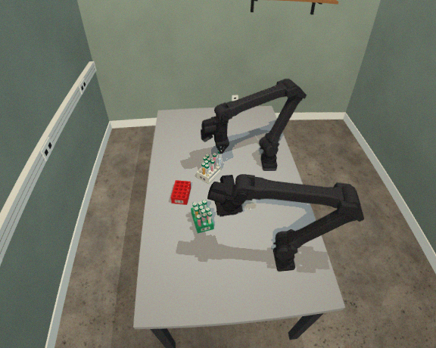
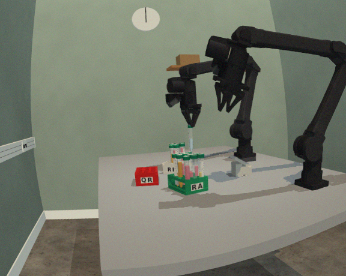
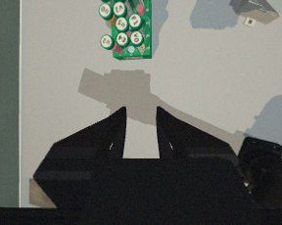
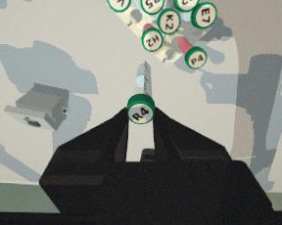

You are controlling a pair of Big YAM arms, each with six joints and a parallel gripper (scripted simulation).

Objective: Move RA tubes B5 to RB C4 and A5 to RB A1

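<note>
The top view looks steeply down from above on the whole bench (image 1: pixel 168 287) (image 2: pixel 157 234). The exterior view faces it lower and nearer, sharing both racks. Each wrist view looks down closely past its own pincer (image 3: pixel 141 134) (image 4: pixel 141 119).

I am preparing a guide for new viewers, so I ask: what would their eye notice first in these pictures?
Probably the two large black arms reaching over the grey table. Next, the bright red rack beside the green rack, and the tube marked R4, held in the right gripper.
</note>
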